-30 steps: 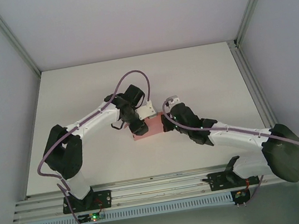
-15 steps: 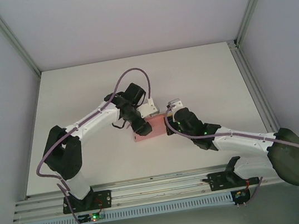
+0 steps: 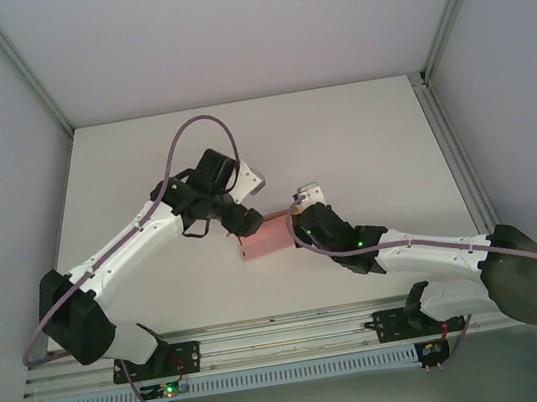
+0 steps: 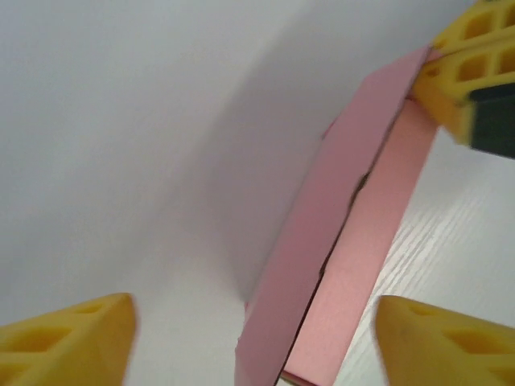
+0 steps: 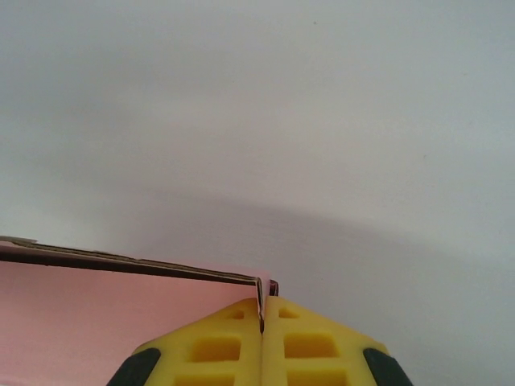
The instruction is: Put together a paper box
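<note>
Card edges explain the hold. The box (image 3: 266,237) lies on the table (image 3: 141,159) between our two grippers, with its sides partly raised. Our right gripper (image 3: 299,225) meets the box at its right end. There the pads (image 5: 310,346) are pressed together on a thin upright edge at the corner, pinching it. We judge this keeps the box from sliding or springing flat. Our left gripper (image 3: 243,223) hangs at the box's left end with its jaws spread wide, touching nothing that we can see. Between its fingers (image 4: 76,342) a long pink wall (image 4: 322,241) stands tilted, and beside it lies a folded strip (image 4: 378,241) with a slight gap along the seam. We take the right-end pinch as an anchor that leaves the left free to press that wall home. The fold looks unfinished to us.
</note>
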